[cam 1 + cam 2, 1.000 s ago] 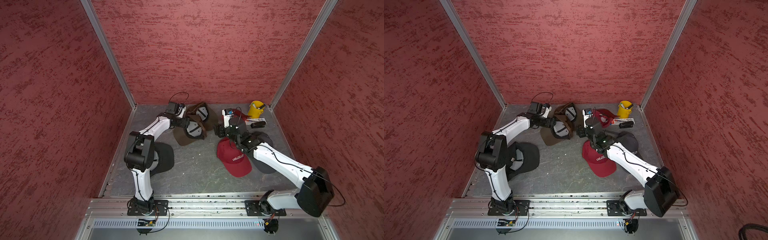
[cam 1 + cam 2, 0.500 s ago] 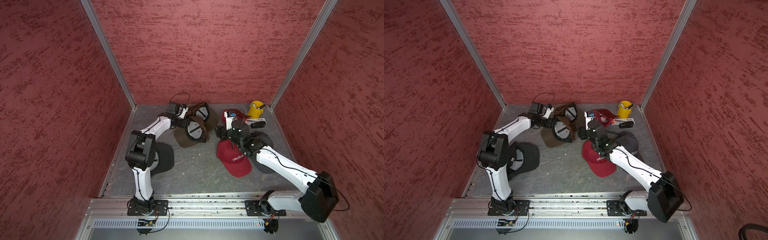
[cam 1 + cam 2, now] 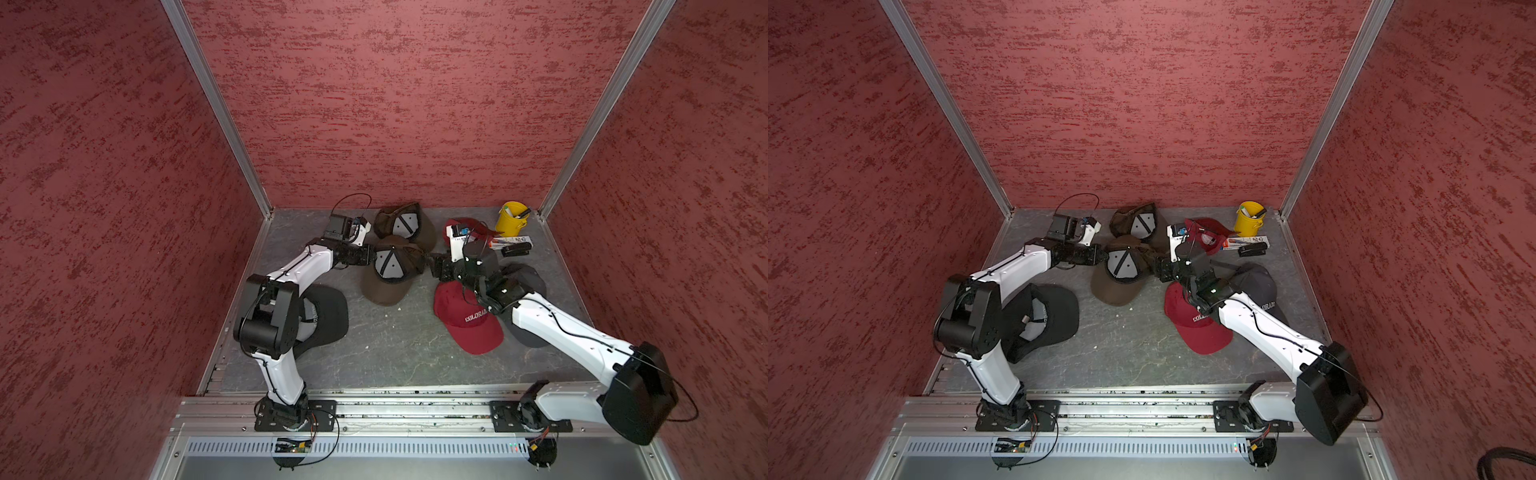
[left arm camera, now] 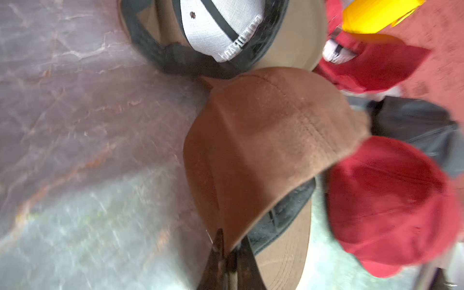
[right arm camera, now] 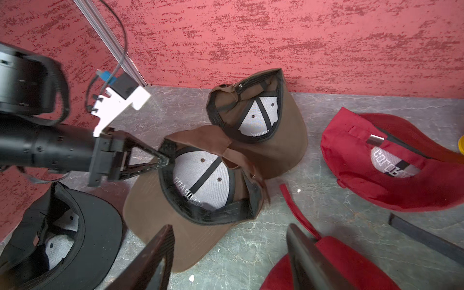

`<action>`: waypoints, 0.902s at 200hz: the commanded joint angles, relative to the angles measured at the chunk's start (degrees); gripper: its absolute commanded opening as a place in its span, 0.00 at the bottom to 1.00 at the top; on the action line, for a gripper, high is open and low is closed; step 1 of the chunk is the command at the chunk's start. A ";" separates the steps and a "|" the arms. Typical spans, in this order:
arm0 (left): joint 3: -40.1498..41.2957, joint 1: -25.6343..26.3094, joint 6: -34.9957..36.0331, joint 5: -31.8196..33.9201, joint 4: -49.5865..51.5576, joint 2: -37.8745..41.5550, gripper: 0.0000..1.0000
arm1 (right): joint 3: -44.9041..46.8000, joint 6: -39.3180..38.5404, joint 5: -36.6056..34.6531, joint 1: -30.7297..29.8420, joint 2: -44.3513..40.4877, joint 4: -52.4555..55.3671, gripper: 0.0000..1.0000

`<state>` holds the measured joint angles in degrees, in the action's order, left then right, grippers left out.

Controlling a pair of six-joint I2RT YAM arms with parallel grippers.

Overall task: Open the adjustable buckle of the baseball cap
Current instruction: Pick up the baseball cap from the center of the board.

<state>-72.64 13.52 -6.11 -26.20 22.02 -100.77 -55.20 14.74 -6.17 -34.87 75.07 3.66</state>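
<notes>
- Brown cloth: in both top views the brown cap [image 3: 392, 272] [image 3: 1121, 270] lies crown-down mid-table. The left gripper [image 3: 371, 258] is at its rim, and the right gripper [image 3: 434, 266] is just beside the opposite edge.
- Left wrist view, blurred: the left gripper [image 4: 229, 241] is clenched on the cap's edge, with fabric pinched between the jaws.
- Right wrist view: the right gripper [image 5: 228, 231] is spread wide, grasping nothing. The back strap [image 5: 247, 168] is still fastened across the rear opening. The buckle is too small for me to make out.
- Step in hand, my judgement: anchor, then work the strap. I should keep the left pinch firm, close the right on the strap's free end and pull along the strap, not upward, or the cap lifts.
</notes>
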 commanded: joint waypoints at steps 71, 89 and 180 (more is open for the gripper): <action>11.87 -3.76 -19.64 -9.44 -16.31 16.91 0.00 | 0.80 -2.00 -0.33 0.18 -3.05 -1.70 0.74; 14.66 -3.93 -22.41 -10.82 -21.57 19.32 0.00 | 0.88 -1.41 0.86 0.25 -3.63 -3.03 0.74; 20.79 -3.26 -29.92 -16.56 -33.87 24.81 0.00 | 4.58 4.71 8.24 2.74 -4.64 -14.55 0.74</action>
<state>-52.80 9.72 -34.11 -40.23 -6.44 -78.15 -51.33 17.06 -1.08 -33.01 70.28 -5.54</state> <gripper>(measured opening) 0.085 0.744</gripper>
